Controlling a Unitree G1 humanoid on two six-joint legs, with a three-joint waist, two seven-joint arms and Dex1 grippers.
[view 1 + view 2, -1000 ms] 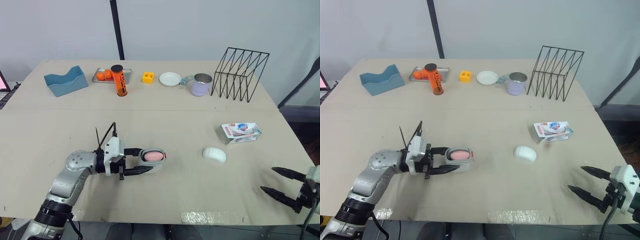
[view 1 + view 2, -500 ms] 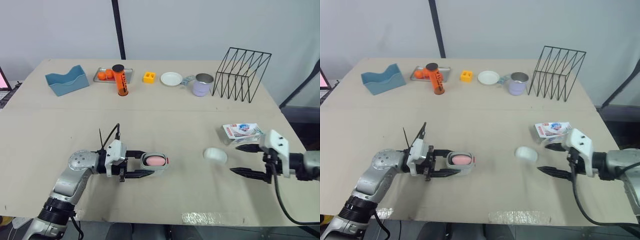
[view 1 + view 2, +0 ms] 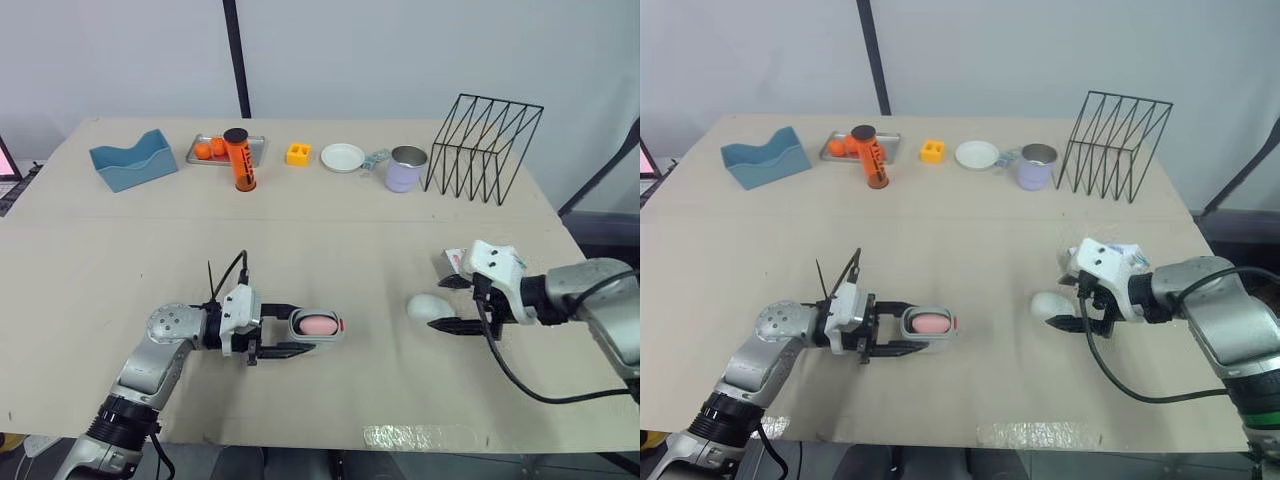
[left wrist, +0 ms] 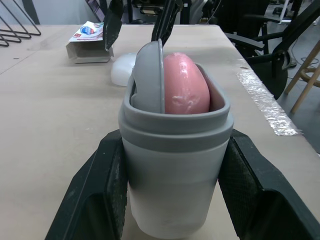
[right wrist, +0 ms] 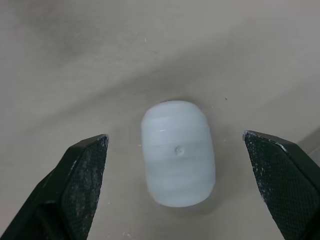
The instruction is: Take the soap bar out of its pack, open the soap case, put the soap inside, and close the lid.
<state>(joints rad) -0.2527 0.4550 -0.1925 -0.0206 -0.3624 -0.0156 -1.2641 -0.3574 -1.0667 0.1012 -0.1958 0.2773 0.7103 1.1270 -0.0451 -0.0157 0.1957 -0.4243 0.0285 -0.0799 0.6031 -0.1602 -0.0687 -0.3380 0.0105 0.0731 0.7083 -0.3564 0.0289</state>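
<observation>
- Pink soap [image 4: 185, 88] sits in the grey soap case [image 4: 175, 170], which we clamp in our left gripper [image 3: 304, 331].
- White lid [image 5: 178, 154] lies on the table [image 3: 350, 230] between our right gripper's [image 3: 437, 304] wide-spread jaws, touching neither.

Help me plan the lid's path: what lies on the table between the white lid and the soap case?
Nothing. The left eye view shows bare table between the white lid and the soap case.
</observation>
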